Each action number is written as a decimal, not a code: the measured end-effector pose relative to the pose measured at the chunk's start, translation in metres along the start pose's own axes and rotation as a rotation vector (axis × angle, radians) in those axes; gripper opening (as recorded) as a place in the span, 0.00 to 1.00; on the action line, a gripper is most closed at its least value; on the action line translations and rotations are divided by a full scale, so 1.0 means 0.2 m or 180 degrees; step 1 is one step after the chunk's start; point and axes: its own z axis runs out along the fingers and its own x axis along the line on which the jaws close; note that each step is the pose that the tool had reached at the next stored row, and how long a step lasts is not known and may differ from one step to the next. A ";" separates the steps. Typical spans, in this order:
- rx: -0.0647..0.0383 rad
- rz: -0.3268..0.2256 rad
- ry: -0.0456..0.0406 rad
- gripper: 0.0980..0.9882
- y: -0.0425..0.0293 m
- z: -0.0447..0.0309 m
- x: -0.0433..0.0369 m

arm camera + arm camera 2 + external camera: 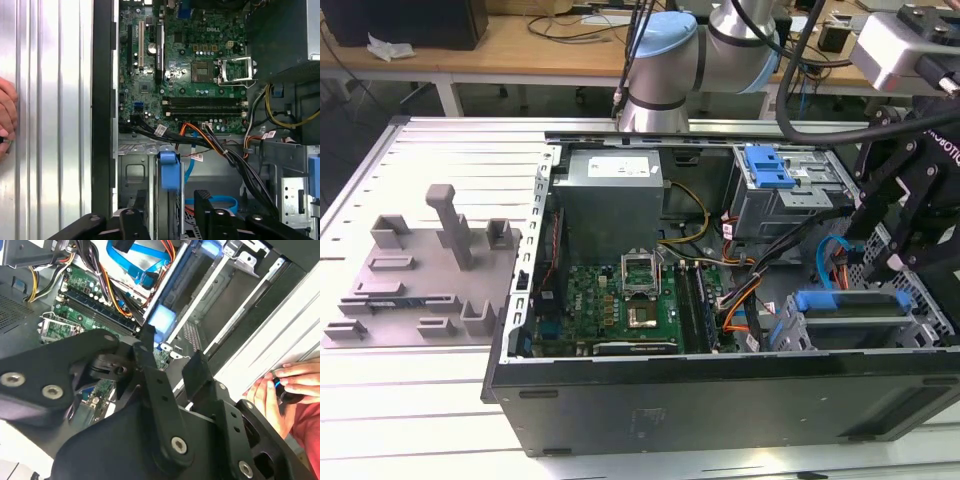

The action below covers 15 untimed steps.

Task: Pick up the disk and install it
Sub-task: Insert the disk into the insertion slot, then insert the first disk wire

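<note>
Now, matte black end effector (172, 196) spread wide, flanking blue-railed silver disk (169, 167), slotted in grey metal bay (132, 172).

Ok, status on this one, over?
End effector open, just over the disk. Disk on edge in the drive bay, blue rail up. Cables beside the bay; person's hand on the table, clear of it.

Motherboard (620, 300) in case (720, 405), fixture (420, 275) beside case
</note>
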 end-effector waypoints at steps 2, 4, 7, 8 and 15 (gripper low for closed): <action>0.0000 0.0000 0.0000 0.46 0.000 0.000 0.000; 0.0000 0.0000 0.0000 0.46 0.000 0.001 0.000; 0.0000 0.0000 0.0000 0.46 0.000 0.001 0.000; 0.0000 0.0000 0.0000 0.46 0.000 0.002 0.000; 0.0000 0.0000 0.0000 0.46 0.000 0.002 0.000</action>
